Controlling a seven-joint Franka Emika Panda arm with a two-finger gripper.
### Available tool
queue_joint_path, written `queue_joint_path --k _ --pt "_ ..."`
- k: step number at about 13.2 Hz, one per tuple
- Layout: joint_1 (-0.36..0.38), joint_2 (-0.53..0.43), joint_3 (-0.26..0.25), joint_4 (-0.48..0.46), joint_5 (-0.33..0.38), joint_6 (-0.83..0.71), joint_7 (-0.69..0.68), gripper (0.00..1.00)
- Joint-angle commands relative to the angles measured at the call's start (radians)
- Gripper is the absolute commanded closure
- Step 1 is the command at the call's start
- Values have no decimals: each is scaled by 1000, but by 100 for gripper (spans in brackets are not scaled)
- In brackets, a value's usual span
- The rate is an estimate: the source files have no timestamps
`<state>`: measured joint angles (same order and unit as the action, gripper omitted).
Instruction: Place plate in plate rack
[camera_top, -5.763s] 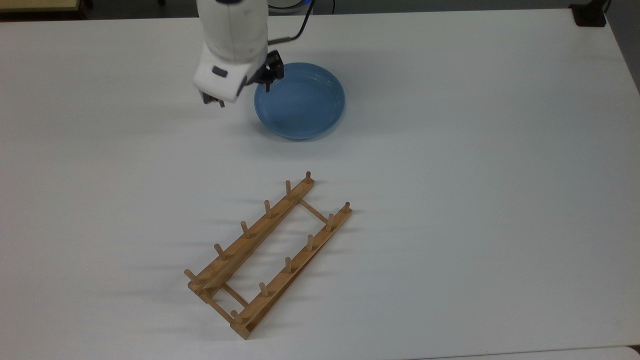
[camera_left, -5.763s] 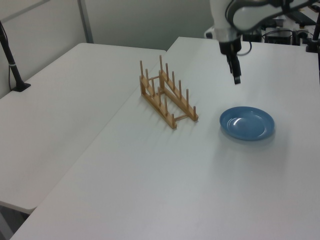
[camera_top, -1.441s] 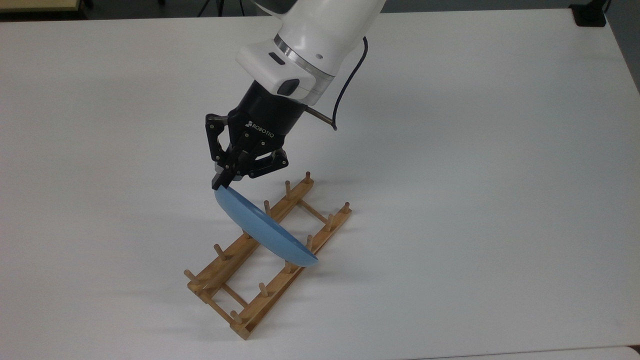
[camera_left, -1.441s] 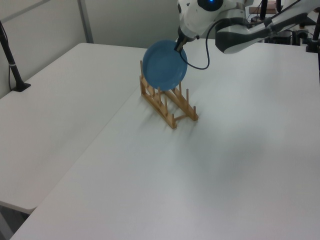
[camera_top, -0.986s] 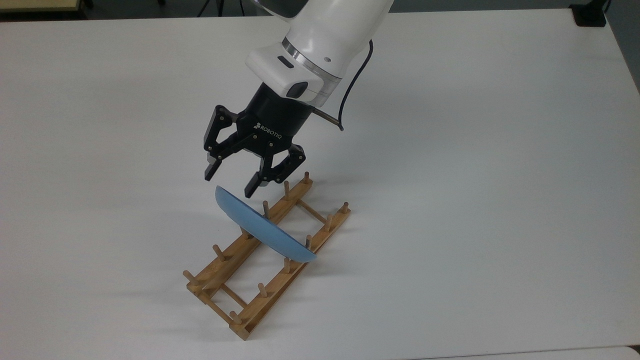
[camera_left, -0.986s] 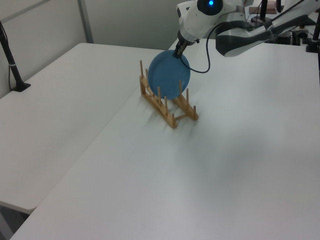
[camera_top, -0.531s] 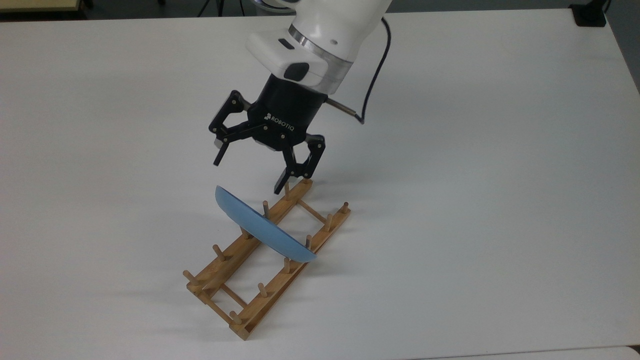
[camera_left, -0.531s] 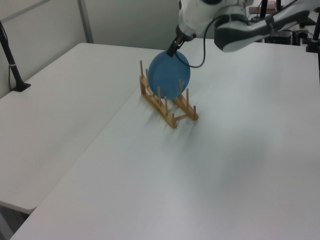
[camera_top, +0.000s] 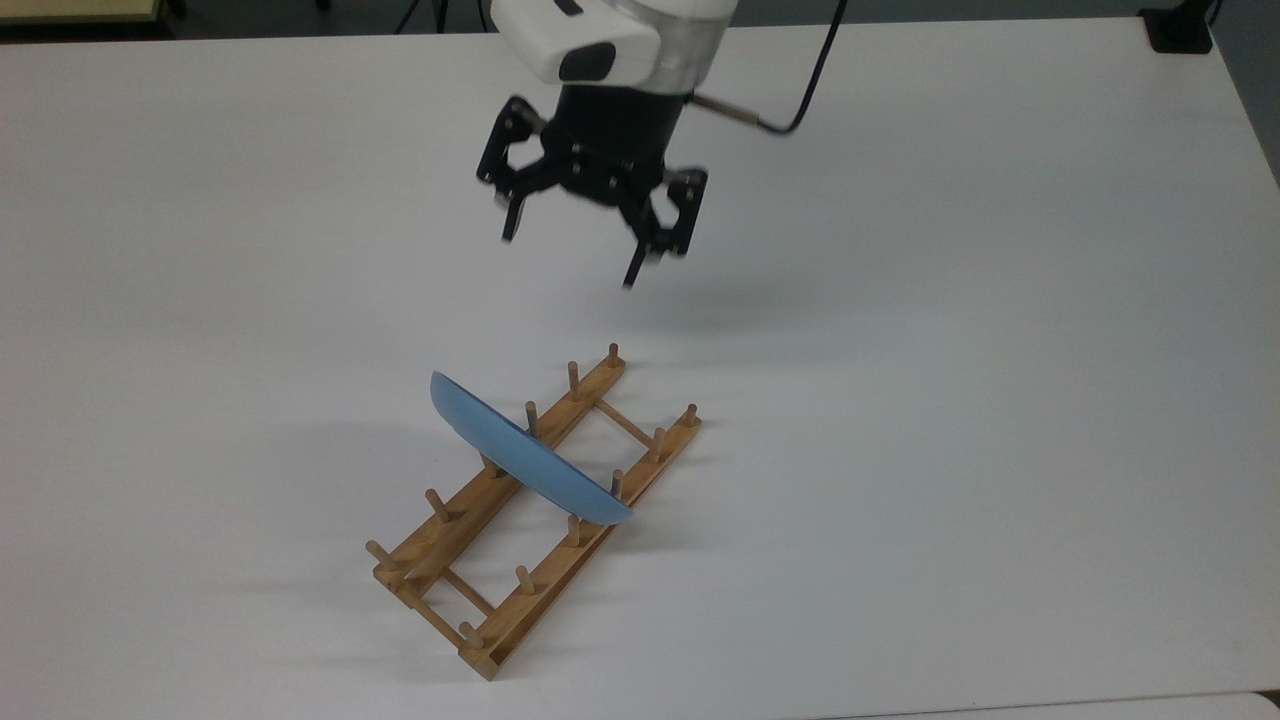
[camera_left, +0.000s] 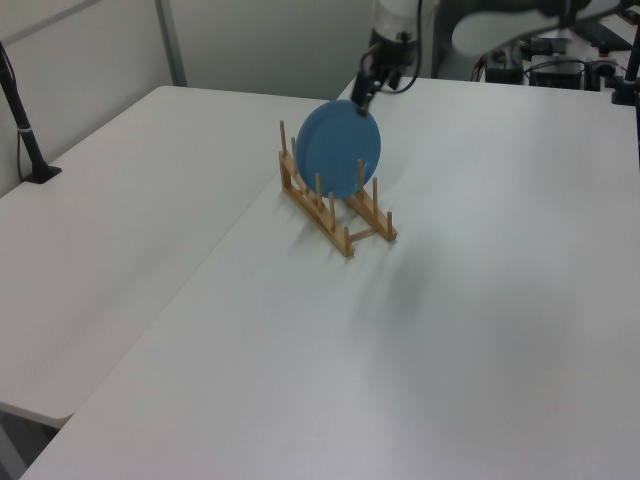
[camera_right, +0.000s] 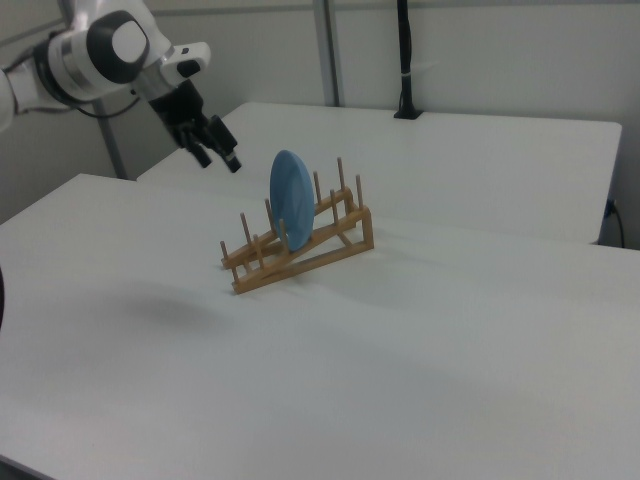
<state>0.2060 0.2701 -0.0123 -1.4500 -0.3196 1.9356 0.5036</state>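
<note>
The light-blue plate (camera_top: 525, 460) stands on edge in the wooden plate rack (camera_top: 520, 540), held between pegs across both rails. It also shows upright in the left view (camera_left: 338, 148) and the right view (camera_right: 290, 198), with the rack (camera_left: 340, 215) (camera_right: 300, 255) under it. My gripper (camera_top: 570, 255) hangs open and empty, well above and beyond the rack's far end in the top view. In the right view the gripper (camera_right: 215, 155) is to the upper left of the plate, apart from it.
The rack sits on a wide white table (camera_top: 950, 350). A second white table (camera_left: 130, 200) adjoins it on the left view's left, with a black post (camera_left: 25, 130) clamped there. The same black post (camera_right: 405, 60) stands at the back in the right view.
The gripper carried the plate from the table into the rack, opened, and has since risen and drawn back away from it. The plate stays standing in the rack.
</note>
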Motion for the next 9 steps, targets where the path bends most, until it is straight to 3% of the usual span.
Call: queue_joint_path --k 1,3,6,9 --pt "-63 -143 -3 -55 225 -247 -347 0" --pt "-111 -208 -2 -111 270 -328 -463 0" --pt "-180 -270 21 -191 272 -334 -471 0" --pt "-235 -272 63 -185 258 -331 -470 0"
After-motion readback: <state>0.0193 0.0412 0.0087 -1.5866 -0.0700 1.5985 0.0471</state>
